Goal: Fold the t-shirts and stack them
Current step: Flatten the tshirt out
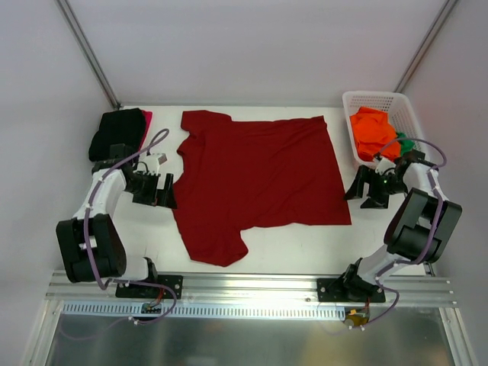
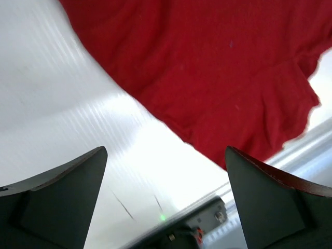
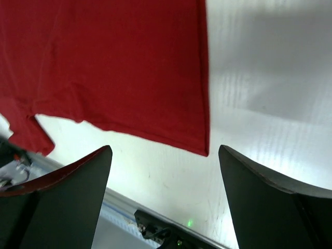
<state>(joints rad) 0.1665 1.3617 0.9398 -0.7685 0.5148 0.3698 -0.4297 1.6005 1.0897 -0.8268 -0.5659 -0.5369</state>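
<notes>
A robot lab cell: white bench boxed by plain white panels, two arms bolted to an aluminium rail along its near edge.

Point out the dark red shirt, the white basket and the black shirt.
dark red shirt (image 1: 259,175), top view, middle of its body.
white basket (image 1: 370,95), top view, far rim.
black shirt (image 1: 117,134), top view, middle of the bundle.

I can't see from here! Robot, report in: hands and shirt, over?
Left gripper open, empty. Right gripper open, empty. Dark red t-shirt spread flat between them, unfolded. Nothing lying on it.
</notes>
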